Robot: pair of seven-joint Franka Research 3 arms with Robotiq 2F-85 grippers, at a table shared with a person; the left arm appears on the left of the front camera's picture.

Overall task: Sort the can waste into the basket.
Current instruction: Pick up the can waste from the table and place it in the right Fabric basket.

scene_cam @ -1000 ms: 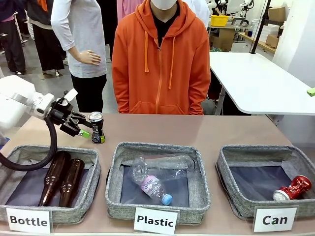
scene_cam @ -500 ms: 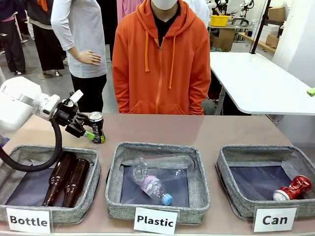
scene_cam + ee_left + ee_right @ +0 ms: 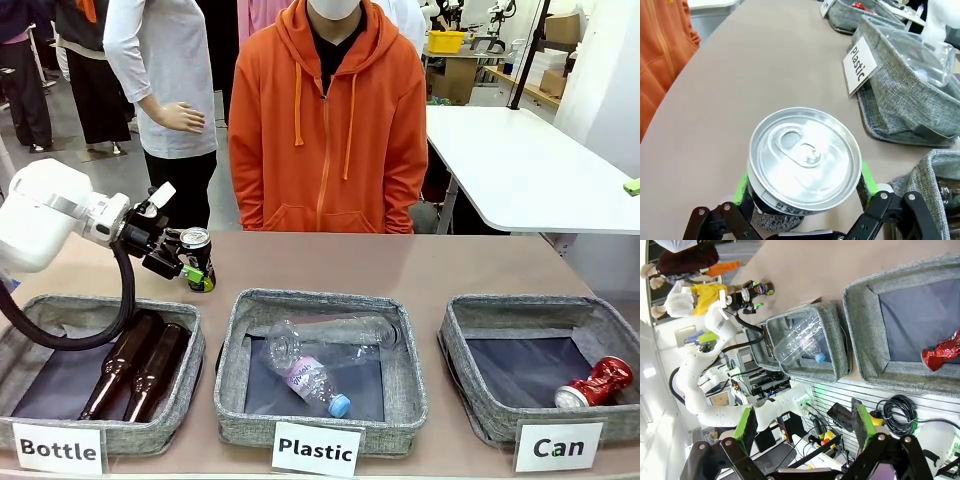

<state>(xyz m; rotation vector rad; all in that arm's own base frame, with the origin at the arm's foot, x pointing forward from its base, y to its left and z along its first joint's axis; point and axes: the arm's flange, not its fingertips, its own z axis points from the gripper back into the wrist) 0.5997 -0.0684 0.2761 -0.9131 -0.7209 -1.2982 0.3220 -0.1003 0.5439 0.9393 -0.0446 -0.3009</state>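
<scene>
Across the counter [image 3: 400, 262], the left pincer [image 3: 186, 262] was reached sideways, clamped on the black-and-silver can [image 3: 197, 257]; the right pincer [image 3: 802, 427] was held apart, its arm unseen.

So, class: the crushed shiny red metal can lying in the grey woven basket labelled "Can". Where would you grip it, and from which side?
Grip the crushed shiny red metal can across its pinched middle, coming straight down from above. It lies on its side, tilted, in the near right corner of the grey woven basket labelled "Can", whose walls block a sideways approach. The crumpled waist looks narrower than its flared ends, so the pads should seat there.
</scene>
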